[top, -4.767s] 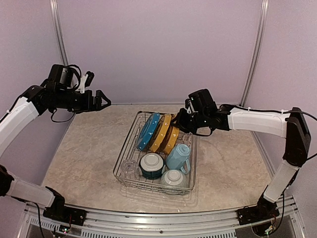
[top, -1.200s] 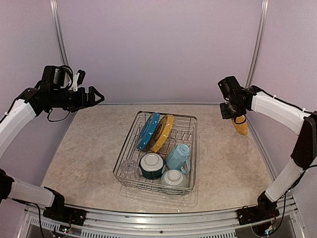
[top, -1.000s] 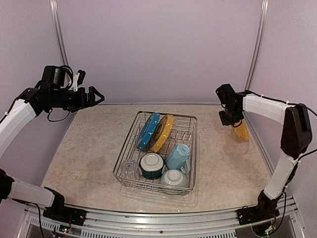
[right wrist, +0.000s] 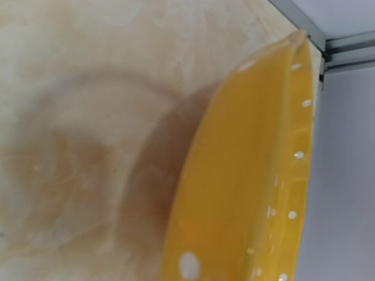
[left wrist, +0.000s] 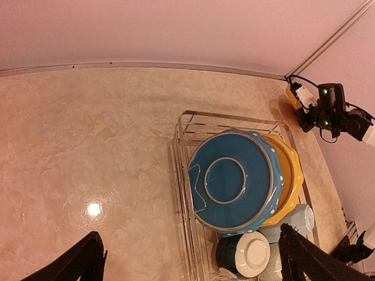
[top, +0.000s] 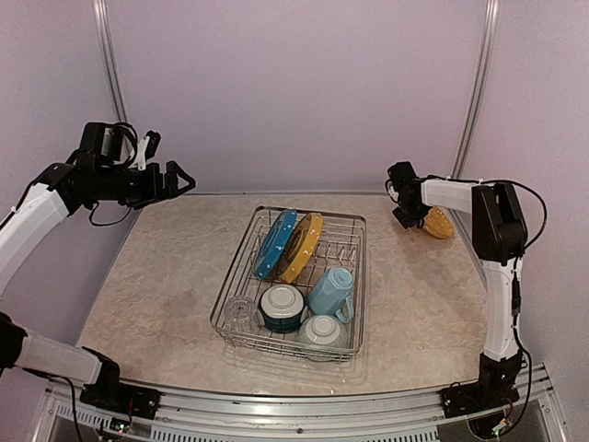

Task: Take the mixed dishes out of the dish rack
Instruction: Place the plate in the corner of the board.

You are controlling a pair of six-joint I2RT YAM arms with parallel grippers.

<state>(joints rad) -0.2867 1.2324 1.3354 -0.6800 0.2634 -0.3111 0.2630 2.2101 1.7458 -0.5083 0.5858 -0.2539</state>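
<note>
The silver wire dish rack (top: pixel 360 267) stands mid-table. It holds a blue plate (top: pixel 274 241) and a yellow-orange plate (top: pixel 303 245) upright, a light blue mug (top: pixel 331 290), a clear glass (top: pixel 241 313) and two bowls (top: pixel 282 306) (top: pixel 322 330). My right gripper (top: pixel 407 214) is shut on the second yellow-orange plate (top: pixel 438 223), held tilted low over the table's far right corner. That plate fills the right wrist view (right wrist: pixel 246 193), where the fingers are hidden. My left gripper (top: pixel 181 180) is open and empty, high at the far left. Its wrist view shows the rack (left wrist: pixel 181 152) and the blue plate (left wrist: pixel 234 181) below.
The back wall and a metal corner post (top: pixel 474 92) stand close behind the held plate. The right wall runs just beside it. Bare marbled tabletop (top: pixel 166 276) lies left of the rack and to its right (top: pixel 423 295).
My right gripper took a yellow-orange plate out of the rack, carried it to the far right, and has now brought it lower and closer to the back corner. The left arm has hardly moved.
</note>
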